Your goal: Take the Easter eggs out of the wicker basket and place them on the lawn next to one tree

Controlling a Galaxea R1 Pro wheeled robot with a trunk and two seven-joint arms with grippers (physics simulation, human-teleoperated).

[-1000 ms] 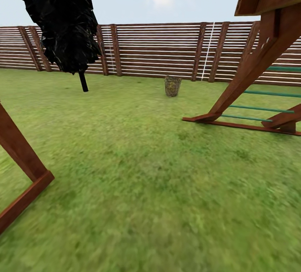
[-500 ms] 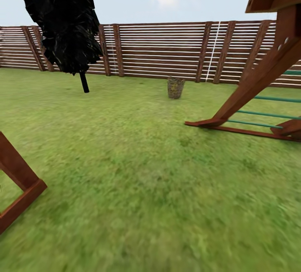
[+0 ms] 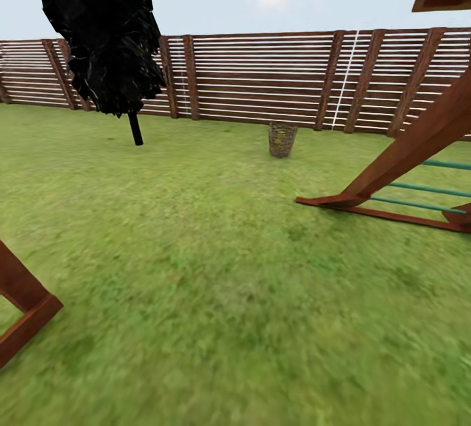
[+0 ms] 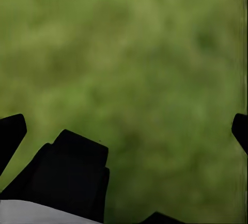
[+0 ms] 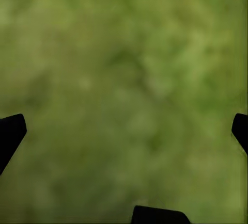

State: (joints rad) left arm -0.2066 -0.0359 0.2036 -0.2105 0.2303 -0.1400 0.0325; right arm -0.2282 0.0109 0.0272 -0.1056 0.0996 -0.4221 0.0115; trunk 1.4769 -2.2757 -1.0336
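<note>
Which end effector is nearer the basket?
Cannot tell. Left end effector and right end effector both hang open over grass; the basket stands far ahead by the fence.

Left gripper [image 4: 124,131] spread wide, pointing down, nothing between fingers. Right gripper [image 5: 124,131] same: wide apart, empty.

The wicker basket [image 3: 282,140] stands far off by the fence [image 3: 261,79], too small to tell what lies inside. The black tree [image 3: 104,27] loses its crown at the top edge. Wooden frames [image 3: 405,151] run off both sides. Under both wrists the lawn [image 4: 144,53] is blur, each fingertip [image 5: 11,133] cropped.
</note>
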